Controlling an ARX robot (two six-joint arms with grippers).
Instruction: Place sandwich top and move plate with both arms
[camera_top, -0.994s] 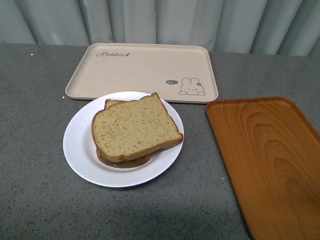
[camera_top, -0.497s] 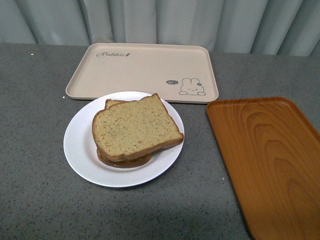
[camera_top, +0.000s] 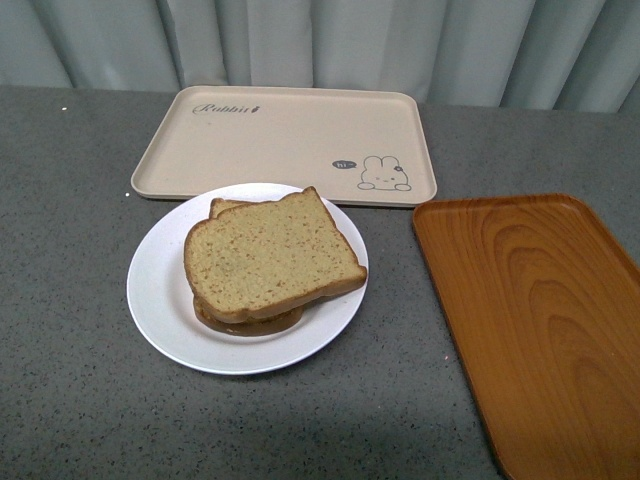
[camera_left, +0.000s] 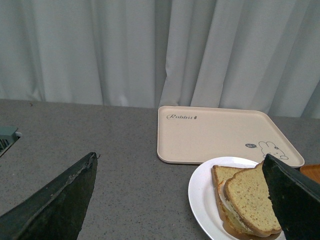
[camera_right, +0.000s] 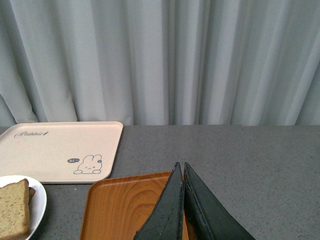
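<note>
Obs.: neither arm shows in the front view.

Left gripper (camera_left: 179, 157): jaws spread wide, nothing between them, hanging above the tabletop (camera_top: 70, 400) on the plate's left side.

Right gripper (camera_right: 182, 166): fingers pressed together, nothing held, over the wood-grain tray (camera_top: 530, 320).

Sandwich top (camera_top: 270, 255): lies on the stack, on the plate (camera_top: 160, 300). It sits skewed, so a corner of the lower bread slice (camera_top: 225, 207) shows behind it. The plate stands left of the tabletop's middle. Its far rim is just beside or touching the near edge of the rabbit tray (camera_top: 290, 135); which one cannot be told.

Judgement: placing looks done, and the two-arm plate move is not yet begun.

Risks:
- The top slice rests loose and off-square. Any tilt from the two arms rising unevenly would likely slide it off the stack.
- The plate is glossy with a low rim. A pinch may slip, or a jaw may skid under and shove the plate.
- The right jaws are together, so they would push the rim rather than take it unless parted first.
- If the rim catches on the rabbit tray edge, the plate could tip.

Surface: grey speckled tabletop, matte and level. The rabbit tray lies along its far edge and the wood-grain tray toward its right edge.

Room: pale curtain (camera_top: 300, 40) in folds behind the far edge, with even light.
</note>
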